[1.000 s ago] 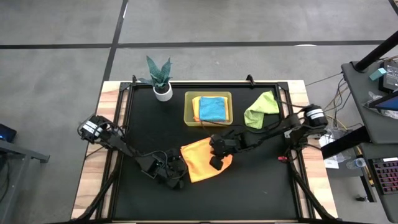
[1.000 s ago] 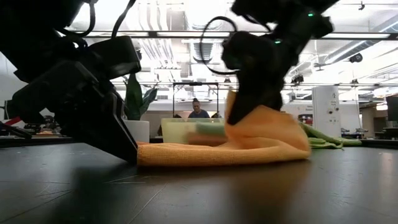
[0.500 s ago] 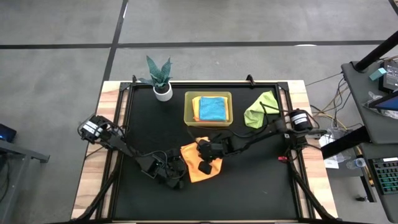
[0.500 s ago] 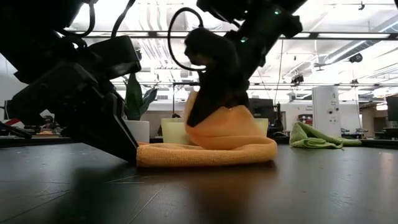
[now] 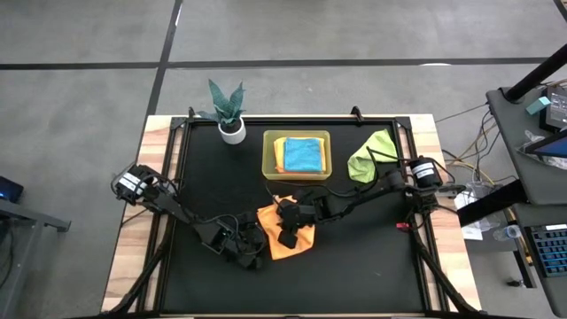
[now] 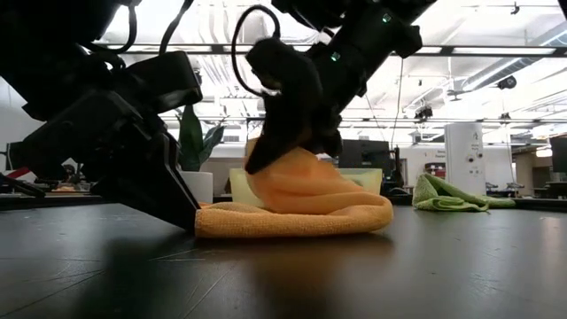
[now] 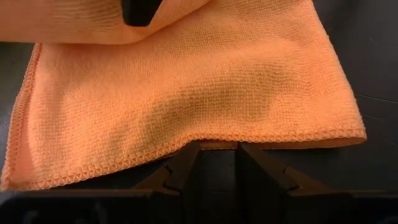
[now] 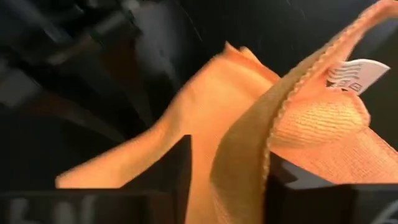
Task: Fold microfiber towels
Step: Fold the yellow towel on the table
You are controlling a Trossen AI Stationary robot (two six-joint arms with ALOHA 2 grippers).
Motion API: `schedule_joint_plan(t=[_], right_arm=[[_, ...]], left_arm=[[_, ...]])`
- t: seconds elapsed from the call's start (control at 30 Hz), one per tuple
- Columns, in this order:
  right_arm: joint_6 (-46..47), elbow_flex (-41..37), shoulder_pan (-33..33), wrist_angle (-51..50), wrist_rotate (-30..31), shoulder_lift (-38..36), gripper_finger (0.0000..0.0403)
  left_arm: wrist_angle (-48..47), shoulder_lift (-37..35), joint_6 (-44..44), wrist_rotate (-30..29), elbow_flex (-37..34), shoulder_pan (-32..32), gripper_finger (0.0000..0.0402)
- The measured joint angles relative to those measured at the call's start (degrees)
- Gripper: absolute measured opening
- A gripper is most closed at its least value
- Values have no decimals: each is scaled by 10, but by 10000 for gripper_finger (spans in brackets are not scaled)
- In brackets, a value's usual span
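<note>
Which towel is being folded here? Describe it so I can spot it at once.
On the black table mat, look just in front of the translucent yellow-green bin. The orange towel lies there between both tools, the only cloth being gripped; the lime green towel sits untouched.

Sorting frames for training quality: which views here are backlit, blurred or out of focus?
Low view: bright ceiling lights behind turn both arms into silhouettes; the orange towel stays readable. Right wrist view: the towel edge between the right gripper fingers is blurred, the background too. Left wrist view: the weave is crisp, the left gripper dark. High view: evenly lit.
</note>
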Motion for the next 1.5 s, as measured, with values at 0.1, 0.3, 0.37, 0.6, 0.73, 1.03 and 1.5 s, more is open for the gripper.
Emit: schedule_joint_plan(t=[0.1, 0.3, 0.37, 0.6, 0.73, 1.03, 1.5], right_arm=[[-8, 0, 6, 26, 0, 0, 144], [-19, -1, 10, 37, -1, 0, 202], [-20, -1, 10, 37, -1, 0, 213], [-63, 5, 14, 29, -16, -4, 228], [-50, 31, 20, 24, -1, -3, 225], [-37, 66, 21, -31, 2, 75, 219], [-84, 69, 30, -70, 4, 12, 219]], left_arm=[[0, 0, 0, 0, 0, 0, 93], [0, 0, 0, -1, 0, 0, 93], [0, 0, 0, -1, 0, 0, 92], [0, 0, 0, -1, 0, 0, 93], [0, 0, 0, -1, 0, 0, 93], [0, 0, -2, -3, 1, 0, 93], [1, 0, -2, -4, 1, 1, 93]])
